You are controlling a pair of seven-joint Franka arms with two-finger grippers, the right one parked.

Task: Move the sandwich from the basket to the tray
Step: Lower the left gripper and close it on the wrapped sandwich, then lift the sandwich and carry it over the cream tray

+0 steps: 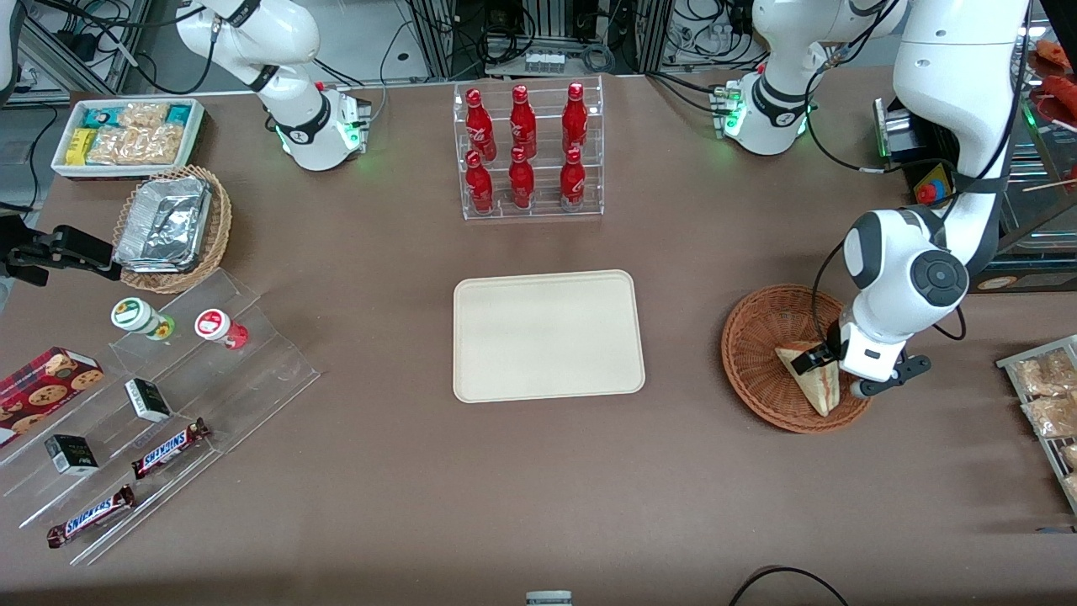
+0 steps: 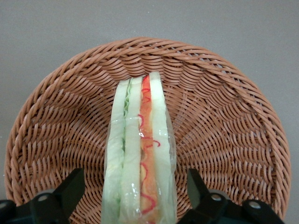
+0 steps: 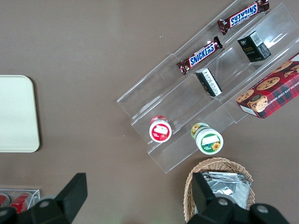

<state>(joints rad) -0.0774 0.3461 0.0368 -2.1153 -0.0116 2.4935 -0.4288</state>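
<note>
Counter (image 1: 538, 488): brown, matte, carries everything. Landmark is the tray (image 1: 548, 335): cream rectangle, mid-counter, nothing on it.

Bottle rack (image 1: 528, 151): clear acrylic, six red bottles, farther from the front camera than the tray. Clear stepped display (image 1: 160, 421) lies toward the parked arm's end from the tray, with Snickers bars (image 1: 168, 448), small dark boxes, two lidded cups and a cookie box (image 1: 46, 380). Farther from the camera at that same end: tan wicker basket of foil containers (image 1: 168, 225) and a white bin of snacks (image 1: 128, 135). Cables and frames past the counter edge.

Basket (image 1: 761, 353): reddish-brown wicker, toward the working arm's end from the tray, well apart from it. Sandwich (image 2: 139, 154) is in the basket, plastic-wrapped, standing on edge, filling edge facing the wrist camera.

Claw (image 2: 135, 198): low over the basket, spread wide. Fingers (image 2: 70, 189) sit one on each side of the sandwich, visible gap on both sides, no contact. Sandwich lies centred between them, not gripped.
</note>
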